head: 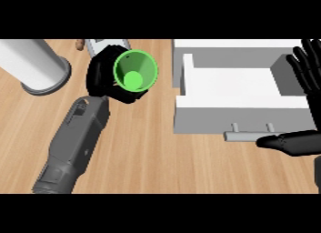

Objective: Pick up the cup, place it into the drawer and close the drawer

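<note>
A bright green cup [135, 69] is lifted above the wooden counter, tipped so its open mouth faces me. My left hand [103, 76] is curled round its far side, and its grey forearm runs down to the lower left. To the right stands the white drawer [189, 73], pulled open with a bare white inside and a grey bar handle [247, 135] on its front. The cup is just left of the drawer's left wall. My right hand [313, 91] rests open at the right edge, fingers up, thumb over the drawer's front right corner.
A tall white cylinder on a grey round base [35, 63] stands at the back left. A small white object [99, 44] lies behind the left hand near the back edge. Wooden counter [163, 164] stretches in front of the drawer.
</note>
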Tool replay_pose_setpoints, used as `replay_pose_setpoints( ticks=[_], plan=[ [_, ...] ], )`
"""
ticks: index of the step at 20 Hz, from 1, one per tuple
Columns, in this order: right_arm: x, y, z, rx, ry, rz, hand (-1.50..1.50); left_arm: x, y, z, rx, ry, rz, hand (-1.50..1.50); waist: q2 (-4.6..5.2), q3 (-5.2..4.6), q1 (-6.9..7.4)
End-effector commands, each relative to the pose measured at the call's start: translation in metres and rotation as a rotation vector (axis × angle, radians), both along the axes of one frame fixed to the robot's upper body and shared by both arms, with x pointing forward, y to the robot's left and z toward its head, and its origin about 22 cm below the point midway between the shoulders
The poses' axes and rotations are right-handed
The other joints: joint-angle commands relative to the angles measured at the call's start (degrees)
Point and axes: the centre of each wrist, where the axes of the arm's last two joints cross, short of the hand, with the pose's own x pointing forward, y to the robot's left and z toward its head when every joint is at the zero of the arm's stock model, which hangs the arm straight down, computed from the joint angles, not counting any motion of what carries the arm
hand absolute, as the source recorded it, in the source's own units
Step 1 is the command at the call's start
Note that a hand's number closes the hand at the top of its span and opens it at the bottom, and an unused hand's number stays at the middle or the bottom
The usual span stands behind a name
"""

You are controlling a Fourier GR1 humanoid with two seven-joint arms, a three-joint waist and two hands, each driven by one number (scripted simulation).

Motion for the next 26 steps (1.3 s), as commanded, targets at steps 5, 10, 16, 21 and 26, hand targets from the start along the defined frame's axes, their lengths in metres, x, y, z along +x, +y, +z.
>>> replay_pose_setpoints(
  ticks=[5, 10, 16, 21, 26],
  plan=[
    [0.004, 0.009, -0.003, -0.011, -0.015, -0.010, -1.50, 0.007, -0.076, 0.096, 0.082, -0.015, -0.062, 1.50, 0.04, -0.03, -0.53],
    [0.012, 0.016, -0.003, 0.003, -0.027, -0.016, -1.50, 0.020, -0.110, 0.134, 0.123, 0.038, -0.005, 1.50, 0.54, -0.03, -1.42],
    [0.017, 0.013, -0.014, -0.002, -0.034, 0.046, -1.50, 0.028, -0.146, 0.165, 0.234, 0.173, 0.064, 1.50, 1.16, 0.06, -3.69],
    [0.013, 0.005, -0.003, -0.001, -0.039, 0.063, -1.50, 0.034, -0.140, 0.130, 0.321, 0.266, 0.104, 1.50, 1.57, 0.07, -6.20],
    [0.018, 0.015, 0.003, 0.007, -0.053, 0.096, -1.50, 0.033, -0.138, 0.110, 0.444, 0.360, 0.023, 1.50, 2.05, 0.09, -8.14]
  ],
)
